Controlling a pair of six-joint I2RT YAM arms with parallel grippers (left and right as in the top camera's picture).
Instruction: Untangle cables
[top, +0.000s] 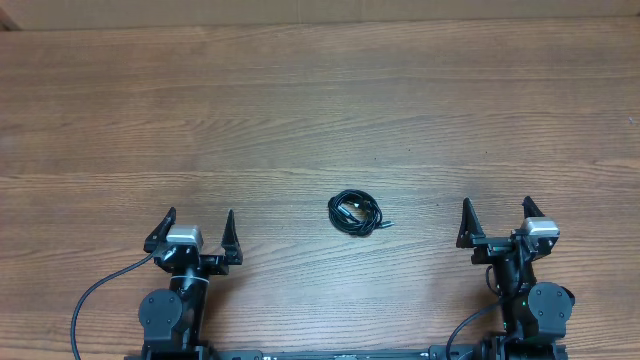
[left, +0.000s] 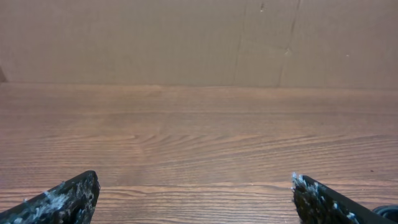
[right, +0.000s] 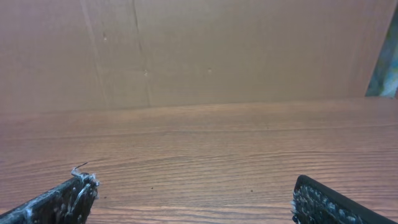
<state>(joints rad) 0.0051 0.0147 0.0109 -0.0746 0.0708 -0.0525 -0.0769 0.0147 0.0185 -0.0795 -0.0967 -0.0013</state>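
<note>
Open table (top: 300, 100) surrounds the cables (top: 355, 213) on every side.

Surface: wood-grain table (top: 320, 100)
Lying on it: black cables (top: 355, 213), coiled together
Place: near side, slightly right of middle

Black cables (top: 355, 213) lie on a brown wood-grain table (top: 320, 110), before a plain tan wall (left: 186, 40)
</note>
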